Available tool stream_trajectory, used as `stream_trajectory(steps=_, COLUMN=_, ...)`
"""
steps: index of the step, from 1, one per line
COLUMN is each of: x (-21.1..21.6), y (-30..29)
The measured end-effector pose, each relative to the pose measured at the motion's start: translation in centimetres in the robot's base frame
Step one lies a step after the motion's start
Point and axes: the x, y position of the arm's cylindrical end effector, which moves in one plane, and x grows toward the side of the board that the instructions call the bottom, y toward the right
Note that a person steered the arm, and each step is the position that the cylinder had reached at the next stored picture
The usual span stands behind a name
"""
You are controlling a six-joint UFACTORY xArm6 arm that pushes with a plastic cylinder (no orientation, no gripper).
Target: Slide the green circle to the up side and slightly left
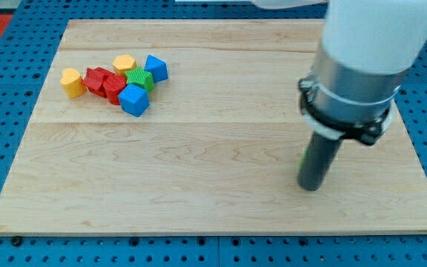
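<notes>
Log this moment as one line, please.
my tip: view's right, against green block mostly hidden behind rod | cluster of blocks at upper left untouched: green block, blue block | board

**Mostly Hidden: The Green Block Behind the Rod**

Only a thin green sliver (302, 157) shows at the left edge of the dark rod; the rest of that block is hidden, so its shape cannot be told. My tip (310, 187) stands on the worktop (199, 178) in front of it; whether they touch is unclear. In the far cluster, the red blocks (104, 82) overlap, their outlines unreadable. The arm's upper body is cut off by the view's top.
</notes>
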Motion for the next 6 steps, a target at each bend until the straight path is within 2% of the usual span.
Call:
stream_trajectory(steps=5, x=-8.7, y=3.7)
stream_trajectory(steps=6, x=-11.3, y=7.8)
